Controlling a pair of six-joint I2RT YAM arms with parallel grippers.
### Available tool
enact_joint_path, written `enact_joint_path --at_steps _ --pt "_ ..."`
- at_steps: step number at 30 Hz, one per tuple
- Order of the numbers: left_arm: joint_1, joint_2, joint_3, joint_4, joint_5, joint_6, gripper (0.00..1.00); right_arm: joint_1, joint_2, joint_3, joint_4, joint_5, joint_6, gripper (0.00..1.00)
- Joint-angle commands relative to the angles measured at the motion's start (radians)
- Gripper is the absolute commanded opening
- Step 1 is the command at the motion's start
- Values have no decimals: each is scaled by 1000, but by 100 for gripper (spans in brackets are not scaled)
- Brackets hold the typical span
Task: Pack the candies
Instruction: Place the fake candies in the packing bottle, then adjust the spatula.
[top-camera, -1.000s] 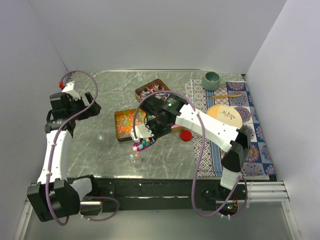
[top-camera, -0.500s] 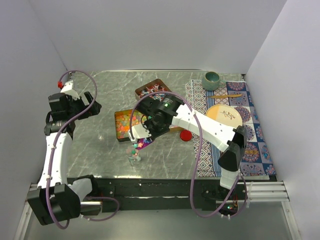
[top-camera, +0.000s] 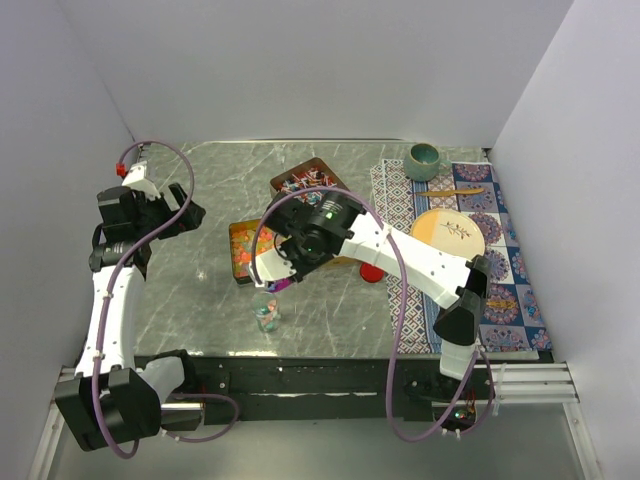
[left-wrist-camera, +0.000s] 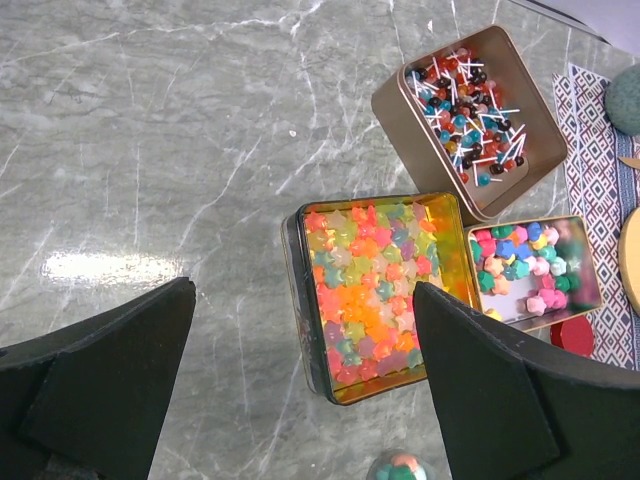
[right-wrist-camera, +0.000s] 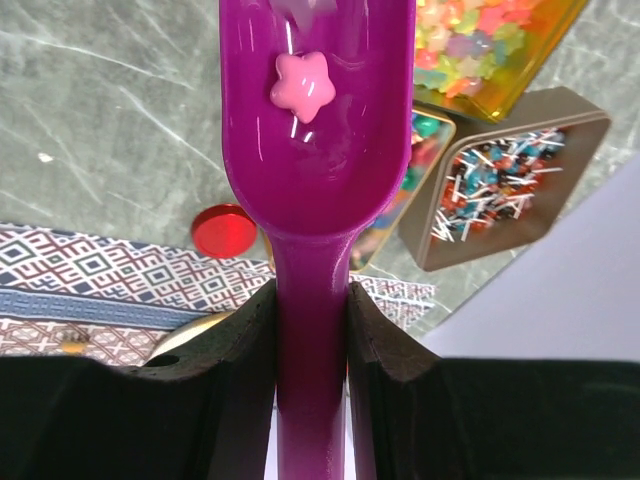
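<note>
Holding the left pincer (left-wrist-camera: 303, 292) wide open, empty, left of the square yellow tin (left-wrist-camera: 306, 350) of jelly candies (left-wrist-camera: 375, 290). Gripping the purple plastic scoop (right-wrist-camera: 315, 150) in the right pincer (right-wrist-camera: 310, 300), one pink star candy (right-wrist-camera: 304, 85) aboard, tip just behind the small glass jar (top-camera: 267, 314).

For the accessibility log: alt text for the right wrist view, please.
The right gripper clamps the handle of a purple scoop holding one pink star candy; beyond lie a red lid and tins of candies on a grey marble table.
</note>
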Motion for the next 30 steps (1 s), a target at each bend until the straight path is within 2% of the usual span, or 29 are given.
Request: enact_joint_path --at_steps 1,15,23,30 --pt "4 -33 -1 37 29 -15 97 17 5 45 -91 70 -17 0" --pt "2 -36 -1 49 45 -27 97 37 -15 10 -89 139 -47 0" --pt "2 -42 -14 64 45 -35 97 87 -52 -32 -71 207 -83 0" --pt "1 -57 -25 58 50 -32 97 106 -52 -25 -74 215 -59 0"
